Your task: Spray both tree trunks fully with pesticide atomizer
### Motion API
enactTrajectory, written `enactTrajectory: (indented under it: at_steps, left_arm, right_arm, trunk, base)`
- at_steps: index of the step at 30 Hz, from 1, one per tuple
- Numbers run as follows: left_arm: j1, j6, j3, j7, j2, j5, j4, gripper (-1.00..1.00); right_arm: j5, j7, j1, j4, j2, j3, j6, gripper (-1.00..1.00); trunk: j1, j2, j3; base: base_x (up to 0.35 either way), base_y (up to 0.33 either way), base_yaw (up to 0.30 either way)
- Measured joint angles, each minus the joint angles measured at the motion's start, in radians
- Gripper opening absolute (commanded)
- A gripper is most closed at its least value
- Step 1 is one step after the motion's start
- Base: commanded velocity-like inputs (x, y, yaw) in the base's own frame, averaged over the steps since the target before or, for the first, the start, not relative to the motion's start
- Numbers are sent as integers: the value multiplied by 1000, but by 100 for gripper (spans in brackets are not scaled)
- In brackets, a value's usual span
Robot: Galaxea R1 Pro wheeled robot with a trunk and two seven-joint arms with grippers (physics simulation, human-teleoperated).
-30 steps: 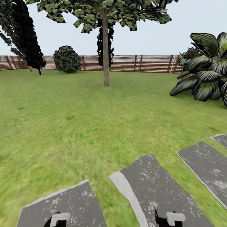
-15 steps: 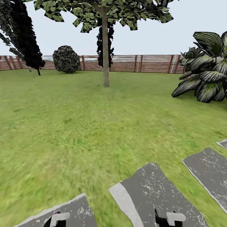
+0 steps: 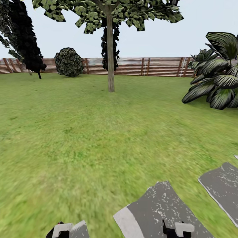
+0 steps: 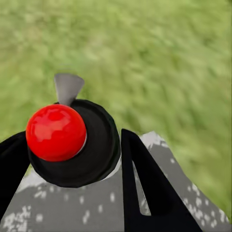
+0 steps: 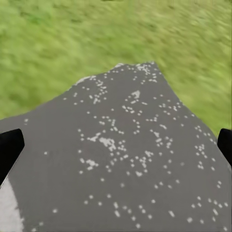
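My left gripper (image 4: pixel 72 137) is shut on the pesticide atomizer (image 4: pixel 82 145), a black round head with a red ball and a grey nozzle pointing out over the grass. One tree stands straight ahead on the lawn of the garden, its thin grey-brown tree trunk (image 3: pixel 110 62) bare up to a leafy crown (image 3: pixel 109 13). My right gripper (image 5: pixel 116 145) is open, fingers wide apart over a grey paving stone (image 5: pixel 121 159), with nothing between them. Both wrists show at the bottom edge of the head view, left (image 3: pixel 62 229) and right (image 3: pixel 178 229).
A brown slat fence (image 3: pixel 158 66) closes the far side. A narrow black-foliaged tree (image 3: pixel 24 36) and a round bush (image 3: pixel 68 62) stand at the back left, a palm (image 3: pixel 216 76) at the right. Grey paving stones (image 3: pixel 155 211) lie just ahead of me.
The whole head view has shifted: the paving stones slid down and right in the picture and the left one has nearly left it, so the camera moved forward over the lawn.
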Motion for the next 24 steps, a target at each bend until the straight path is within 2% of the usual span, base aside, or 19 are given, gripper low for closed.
enactTrajectory:
  at_steps: [24]
  left_arm:
    - [0,0,0,0,0,0,0,-100]
  right_arm:
    - [0,0,0,0,0,0,0,100]
  trunk:
    - [0,0,0]
  base:
    - [339,0,0]
